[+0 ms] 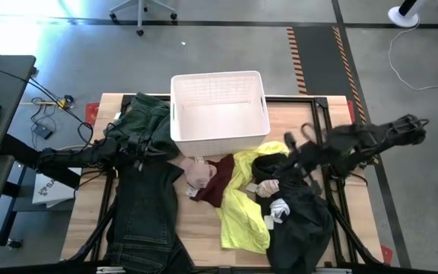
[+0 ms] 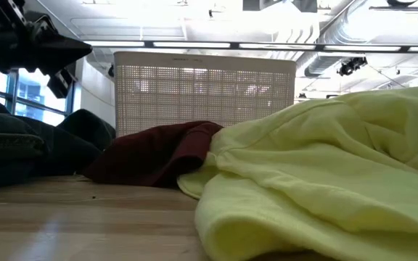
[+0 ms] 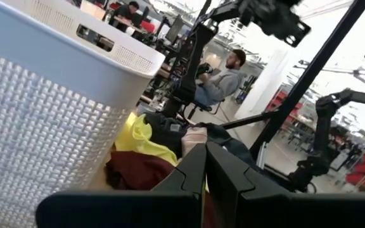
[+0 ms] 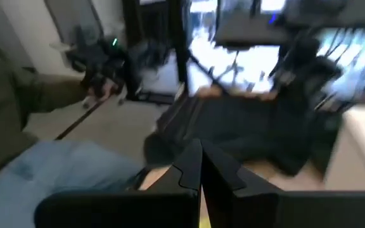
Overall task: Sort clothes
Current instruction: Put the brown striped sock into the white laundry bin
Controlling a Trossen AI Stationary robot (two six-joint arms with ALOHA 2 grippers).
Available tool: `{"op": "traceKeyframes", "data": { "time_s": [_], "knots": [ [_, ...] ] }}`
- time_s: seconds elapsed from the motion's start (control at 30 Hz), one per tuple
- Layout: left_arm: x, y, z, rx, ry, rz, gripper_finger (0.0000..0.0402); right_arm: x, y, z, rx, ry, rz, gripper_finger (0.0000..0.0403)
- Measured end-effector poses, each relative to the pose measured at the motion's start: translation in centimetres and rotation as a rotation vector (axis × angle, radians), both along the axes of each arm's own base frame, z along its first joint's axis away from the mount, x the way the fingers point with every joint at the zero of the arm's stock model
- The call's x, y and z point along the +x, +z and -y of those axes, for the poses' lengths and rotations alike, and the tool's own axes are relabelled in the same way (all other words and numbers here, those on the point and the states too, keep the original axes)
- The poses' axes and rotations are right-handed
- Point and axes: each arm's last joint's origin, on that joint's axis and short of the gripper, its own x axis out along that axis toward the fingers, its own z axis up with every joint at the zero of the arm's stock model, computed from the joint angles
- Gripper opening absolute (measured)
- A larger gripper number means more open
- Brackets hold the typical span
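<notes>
A wooden desk (image 1: 200, 228) holds everything here. A white basket (image 1: 219, 110) stands at its far edge in the middle, with a dark green piece (image 1: 139, 122) just beside it on the left and long dark jeans (image 1: 143, 221) running down from there to the near edge. In the middle lie a small pink piece (image 1: 198, 175) and a maroon one (image 1: 217, 181) touching each other, then a bright yellow shirt (image 1: 242, 209), and a black piece (image 1: 303, 221) on the right.

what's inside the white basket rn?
In the high view the white basket shows only its bare floor and lattice walls; no clothes inside. The low view shows just its outer wall, so nothing more.
</notes>
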Motion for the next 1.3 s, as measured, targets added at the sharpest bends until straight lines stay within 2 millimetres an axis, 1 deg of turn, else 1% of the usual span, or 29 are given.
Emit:
{"op": "traceKeyframes", "data": {
  "time_s": [0.07, 0.17, 0.27, 0.37, 0.43, 0.53, 0.67, 0.73, 0.83, 1.03, 1.17, 1.3],
  "knots": [
    [0.0, 0.0, 0.0, -0.008, -0.001, 0.002, 0.0010, 1.2, -0.4, -0.7, 0.035, -0.006, -0.084, 0.0000],
    [0.0, 0.3, 0.1, -0.002, -0.001, 0.026, 0.0010, 2.5, -2.0, -1.7, 0.063, -0.033, -0.277, 0.0000],
    [-0.1, 0.7, 0.2, 0.004, -0.004, 0.071, 0.0010, 3.3, -3.8, -2.5, 0.088, -0.082, -0.477, 0.0001],
    [-0.1, 0.9, 0.4, -0.003, 0.007, 0.090, 0.0010, 3.7, -5.7, -3.3, 0.081, -0.133, -0.636, 0.0009],
    [-0.1, 0.8, 0.4, -0.007, 0.021, 0.085, 0.0010, 3.9, -7.1, -3.7, 0.066, -0.169, -0.739, 0.0025],
    [-0.1, 0.7, 0.6, -0.012, 0.039, 0.071, 0.0010, 4.0, -9.2, -4.1, 0.030, -0.233, -0.903, 0.0061],
    [-0.2, 0.7, 0.8, -0.016, 0.038, 0.070, 0.0010, 4.2, -11.7, -4.5, -0.080, -0.269, -1.069, 0.0117],
    [-0.2, 0.7, 0.9, -0.018, 0.043, 0.070, 0.0010, 4.4, -12.5, -4.5, -0.144, -0.268, -1.110, 0.0140],
    [-0.2, 0.7, 1.0, -0.016, 0.050, 0.068, 0.0010, 5.0, -13.5, -4.7, -0.238, -0.255, -1.110, 0.0169],
    [-0.2, 0.7, 1.3, -0.018, 0.017, 0.068, 0.0010, 6.6, -16.1, -4.7, -0.412, -0.172, -1.143, 0.0211],
    [-0.3, 0.7, 1.5, -0.018, -0.005, 0.068, 0.0010, 7.7, -17.8, -4.4, -0.517, -0.193, -1.162, 0.0232],
    [-0.3, 0.7, 1.7, -0.018, -0.009, 0.065, 0.0010, 8.5, -19.1, -3.9, -0.606, -0.238, -1.167, 0.0235]
  ]
}}
